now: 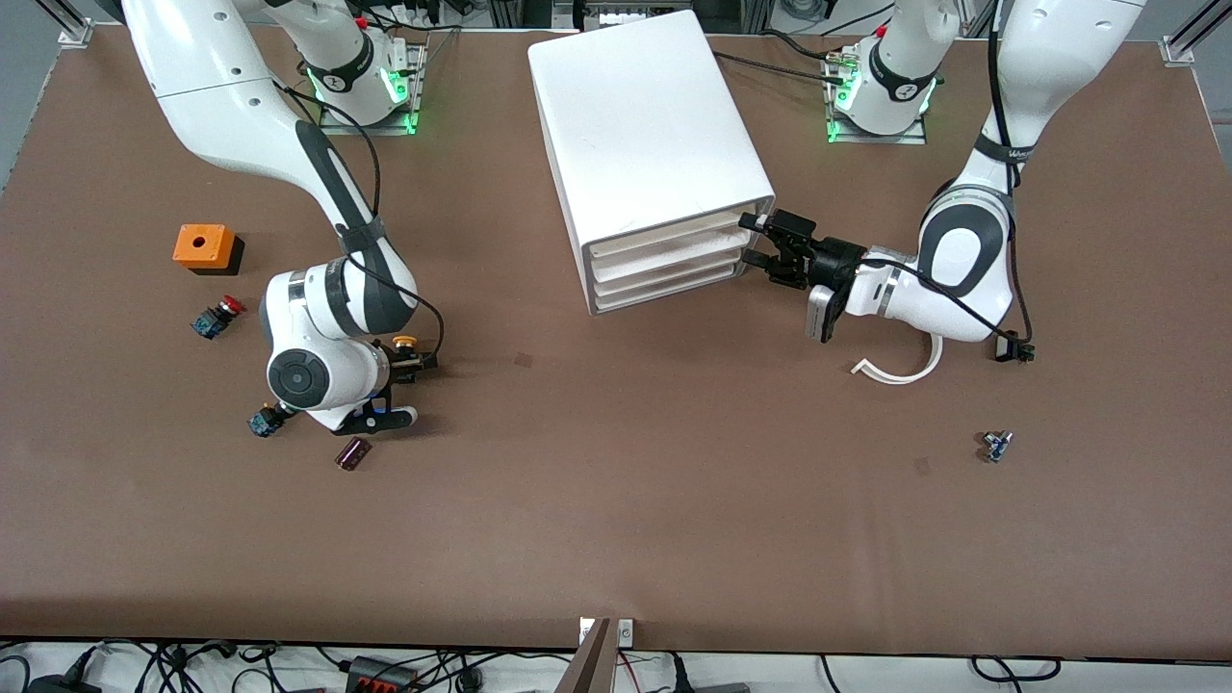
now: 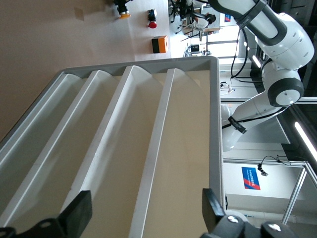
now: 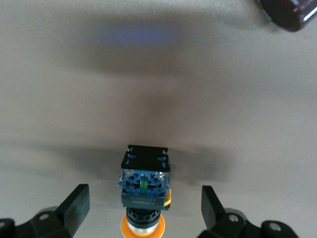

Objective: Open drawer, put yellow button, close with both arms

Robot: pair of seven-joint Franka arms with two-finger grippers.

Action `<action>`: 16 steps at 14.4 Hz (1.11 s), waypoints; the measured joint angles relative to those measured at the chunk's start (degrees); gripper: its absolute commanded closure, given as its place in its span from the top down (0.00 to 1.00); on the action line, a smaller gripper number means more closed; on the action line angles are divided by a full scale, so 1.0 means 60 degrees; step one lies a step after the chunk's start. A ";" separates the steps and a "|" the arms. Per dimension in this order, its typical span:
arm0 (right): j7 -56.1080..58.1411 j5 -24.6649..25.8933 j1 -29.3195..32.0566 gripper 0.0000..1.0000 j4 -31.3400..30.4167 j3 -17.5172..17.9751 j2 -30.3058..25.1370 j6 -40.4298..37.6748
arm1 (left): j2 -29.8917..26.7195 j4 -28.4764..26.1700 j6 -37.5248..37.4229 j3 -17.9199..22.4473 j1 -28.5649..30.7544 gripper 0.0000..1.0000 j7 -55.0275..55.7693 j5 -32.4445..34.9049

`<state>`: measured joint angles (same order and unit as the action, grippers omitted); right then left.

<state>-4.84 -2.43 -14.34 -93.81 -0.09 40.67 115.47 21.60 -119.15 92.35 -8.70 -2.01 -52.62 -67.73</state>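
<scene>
Brown table [image 1: 616,500], cables along its near edge. Yellow button [image 3: 143,191] lies on its side on the table, toward the right arm's end from the cabinet [image 1: 654,144], long axis flat, cap toward the wrist camera; label print unreadable. Right gripper [image 3: 143,208] straddles it, jaws apart, untouching. Left gripper [image 1: 765,241] at the cabinet's top drawer [image 1: 664,241] front, jaws apart. Drawers closed.

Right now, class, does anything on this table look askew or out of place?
The white cabinet sits turned at an angle to the table's edges. A curved white strip lies loose under the left arm. Nothing looks spilled.
</scene>
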 measured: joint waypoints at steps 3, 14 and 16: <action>-0.0007 0.0000 0.0000 0.65 -0.0001 0.0000 0.0071 0.0000 | 0.0018 -0.0136 -0.0006 -0.0139 -0.0053 0.73 -0.0309 -0.0035; 0.0000 -0.0001 0.0007 0.00 0.0465 -0.0012 -0.0128 -0.0083 | 0.0258 -0.0385 0.0006 -0.0475 -0.0073 0.01 -0.0749 -0.0225; 0.0021 0.0000 0.0004 0.00 0.1047 -0.0012 -0.0407 -0.0480 | 0.0256 -0.0373 0.0001 -0.0482 -0.0073 0.01 -0.0830 -0.0231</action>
<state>-4.71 -2.43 -14.31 -87.53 -0.16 38.23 112.59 23.14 -121.39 92.35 -11.59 -2.45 -57.60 -69.12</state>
